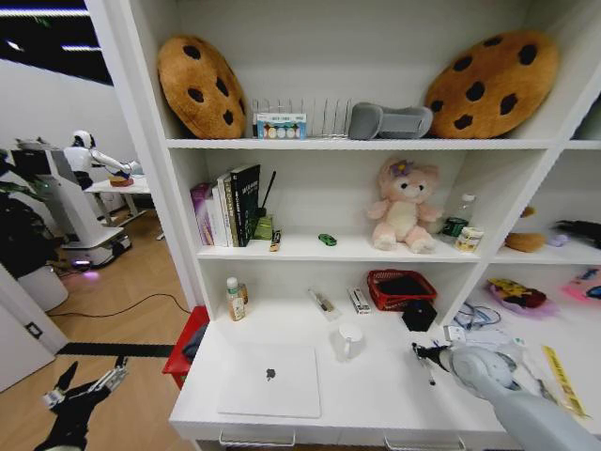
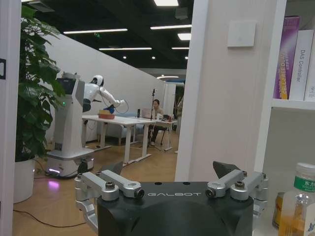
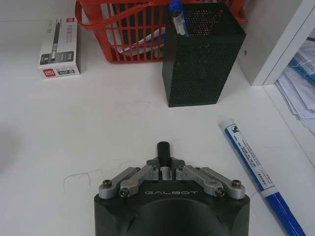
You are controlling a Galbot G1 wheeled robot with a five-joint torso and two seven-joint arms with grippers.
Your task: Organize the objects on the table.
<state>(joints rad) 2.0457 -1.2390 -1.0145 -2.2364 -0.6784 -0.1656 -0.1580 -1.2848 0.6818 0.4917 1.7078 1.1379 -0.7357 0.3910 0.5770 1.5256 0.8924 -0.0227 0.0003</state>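
The right gripper sits low over the white tabletop, fingers clenched on a black pen that pokes out between them; in the head view it's to the right of the white mug and in front of the black mesh pen holder. That holder already has a blue-capped pen standing in it, and it's right up against the red basket; a white pen box lies flat near the basket's other side. A blue and white marker lies on the tabletop just beside the gripper, not touching it.

The silver laptop is closed, near the front edge of the tabletop, left of the mug; a small bottle stands at the back left, near the shelf upright. The yellow strip lies out on the right side of the tabletop.

The left gripper hangs off to the left, above tabletop level over the wooden floor, fingers spread apart and holding nothing; a bottle shows close by it in the wrist view.
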